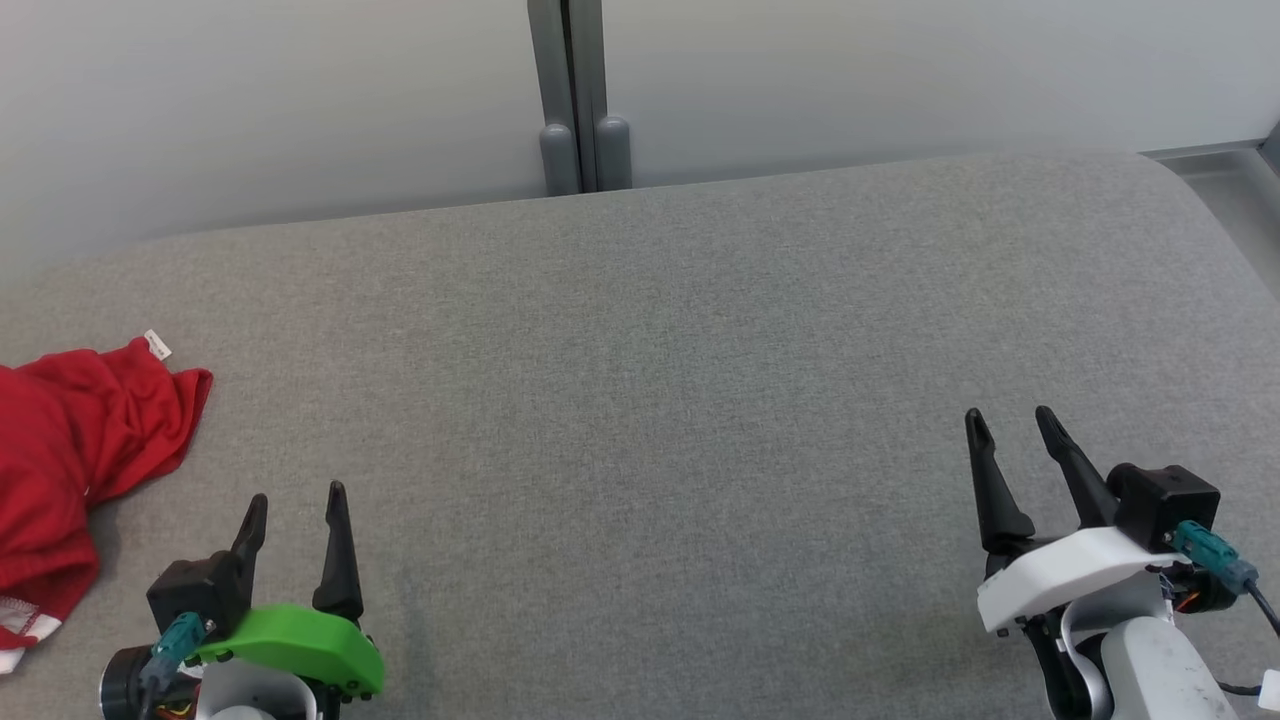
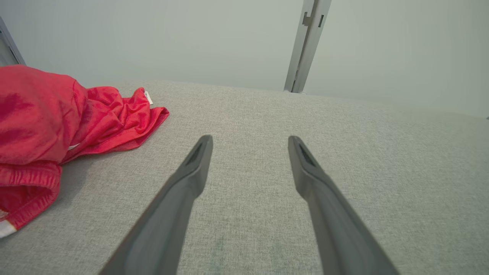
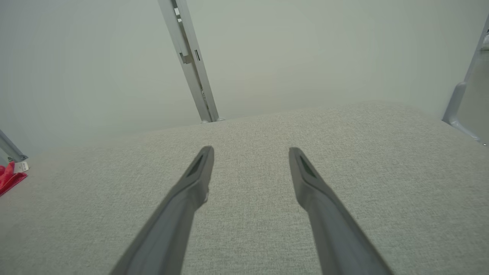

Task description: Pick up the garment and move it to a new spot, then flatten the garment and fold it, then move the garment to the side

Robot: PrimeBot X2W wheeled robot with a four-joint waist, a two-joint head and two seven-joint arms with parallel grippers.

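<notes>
My left tool [image 1: 298,494] stands released: its two long dark fingers are spread apart with nothing between them, at the near left of the grey fabric-covered worktop [image 1: 640,400]. My right tool [image 1: 1009,414] is likewise released and empty, at the near right and well apart from the left one.

The crumpled red fabric garment [image 1: 80,440] lies in a heap at the left edge of the worktop, cut off by the left border of the head view. It is unfolded and bunched, with a gathered band and a strip of white trim at its near end. A small white label [image 1: 157,345] sticks up at its far corner. The garment sits to the left of my left tool, near it but not touching (the left wrist view confirms bare grey cloth between them).

At the far edge of the worktop a grey upright post [image 1: 580,100] rises against a pale wall [image 1: 900,70].
</notes>
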